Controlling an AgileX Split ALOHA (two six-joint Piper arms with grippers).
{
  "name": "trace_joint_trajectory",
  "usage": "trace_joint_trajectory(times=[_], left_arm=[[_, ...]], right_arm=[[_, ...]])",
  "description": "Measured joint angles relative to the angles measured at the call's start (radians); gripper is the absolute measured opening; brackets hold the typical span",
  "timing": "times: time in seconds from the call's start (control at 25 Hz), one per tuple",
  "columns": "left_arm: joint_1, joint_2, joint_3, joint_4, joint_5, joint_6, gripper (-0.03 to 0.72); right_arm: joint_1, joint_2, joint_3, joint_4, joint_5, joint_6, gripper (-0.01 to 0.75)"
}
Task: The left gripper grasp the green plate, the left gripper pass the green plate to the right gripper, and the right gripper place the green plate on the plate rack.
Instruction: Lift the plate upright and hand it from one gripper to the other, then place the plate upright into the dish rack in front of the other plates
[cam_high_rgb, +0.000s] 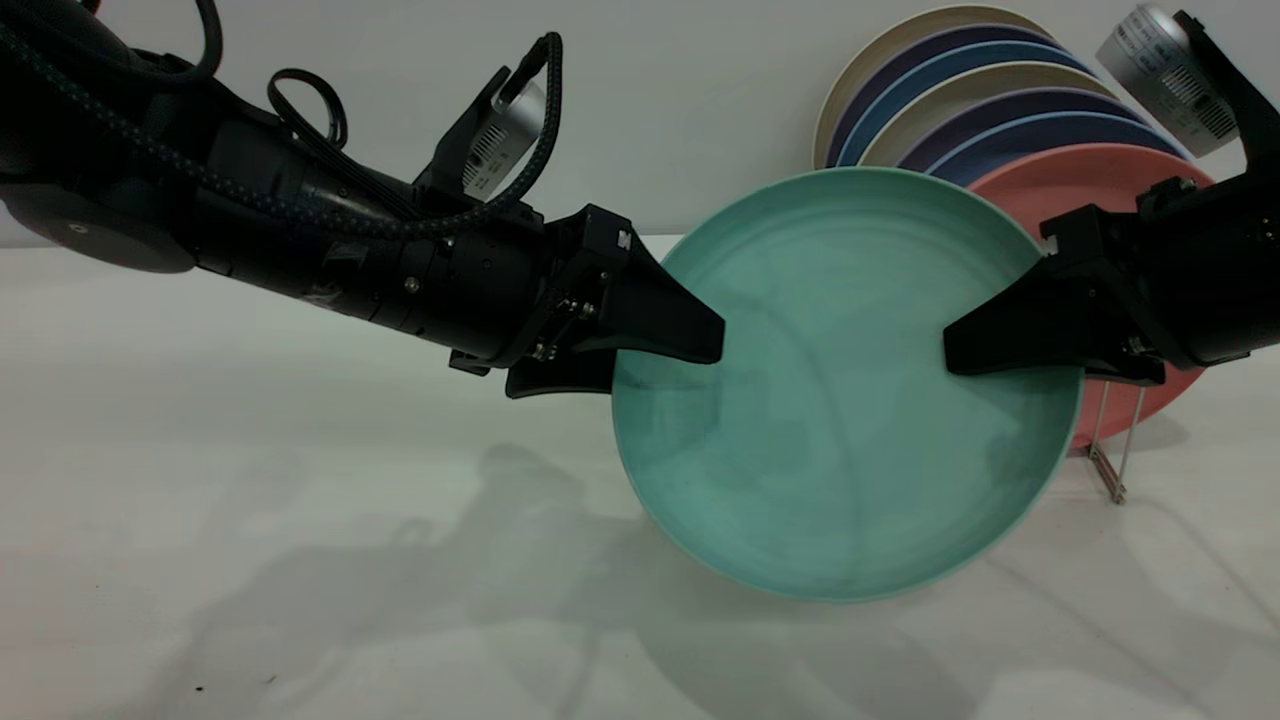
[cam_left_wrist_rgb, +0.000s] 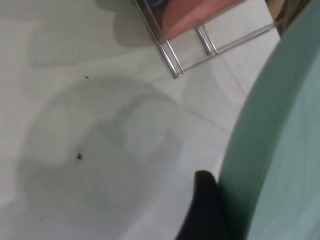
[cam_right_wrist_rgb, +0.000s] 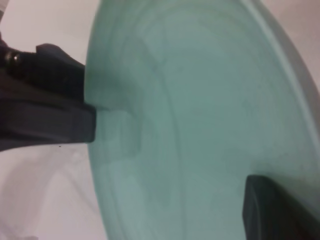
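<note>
Above our white bench (cam_high_rgb: 300, 560), we pinch the green plate (cam_high_rgb: 840, 400) with right gripper, left gripper (cam_high_rgb: 690, 345) open at the opposite rim.

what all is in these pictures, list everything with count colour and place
green plate: one, teal-green, held on edge above the table between both arms
pink plate: one, salmon pink, standing at the front of the rack behind the green plate
other plates: six rims showing, cream, purple and blue, stacked upright behind the pink plate
plate rack: one, silver wire, far right on the table
table: one, white, under everything
left gripper: one, black, fingers open at the green plate's left rim
right gripper: one, black, fingers shut on the green plate's right rim
</note>
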Motion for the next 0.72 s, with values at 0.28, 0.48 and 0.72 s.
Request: trace_joint_trajectory(times=[0.28,0.48,0.72], left_arm=[[0.049,0.000,-0.001,0.187,-0.013,-0.094,0.643],[0.127,0.000,-0.001,0.295,-0.028,-0.168,0.612],[0.201,0.000,-0.001,0.396,-0.028,-0.228,0.589]], right_arm=[[0.000,0.000,0.000,-0.006,-0.081,-0.038,0.101],[0.000,0.000,0.000,-0.007,-0.076,-0.039,0.101],[0.000,-0.035,-0.007,-0.126,-0.090,-0.097,0.101]])
